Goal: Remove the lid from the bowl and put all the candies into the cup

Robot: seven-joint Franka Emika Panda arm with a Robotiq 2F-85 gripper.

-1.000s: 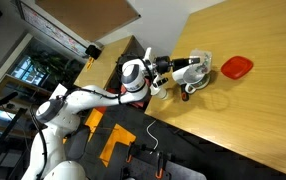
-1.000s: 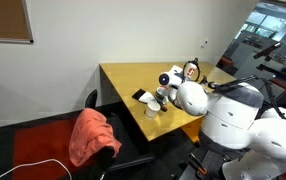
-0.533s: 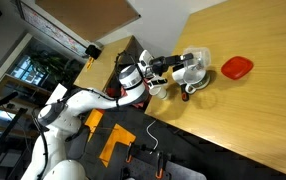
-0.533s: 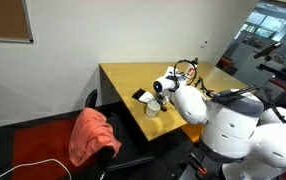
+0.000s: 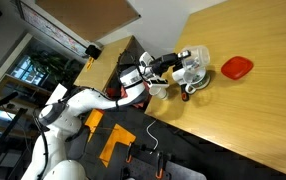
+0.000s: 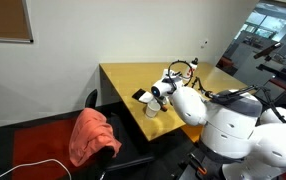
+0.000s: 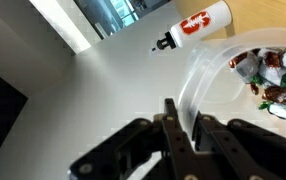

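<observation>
The gripper (image 7: pixel 185 118) is clenched on the thin rim of a clear round vessel (image 7: pixel 208 70), one finger inside the wall and one outside. Wrapped candies (image 7: pixel 273 75) lie heaped in it. The red lid (image 5: pixel 236 68) sits flat on the table (image 5: pixel 253 120), to the right of the vessel and apart from it, with nothing visible on it.

The main risk is the narrow pinch. The wall is slick and thin, so the vessel could pivot or slip between the fingers, and the candies would scatter across the table instead of landing where they are meant to go.

Only the wrist view shows the candies and the bite on the rim; it also shows a white bottle (image 7: pixel 193 25) standing beyond. It shows neither the red lid nor what looks like a small white cup (image 6: pixel 151 108) near the table's near edge, which appear only in the exterior views.
</observation>
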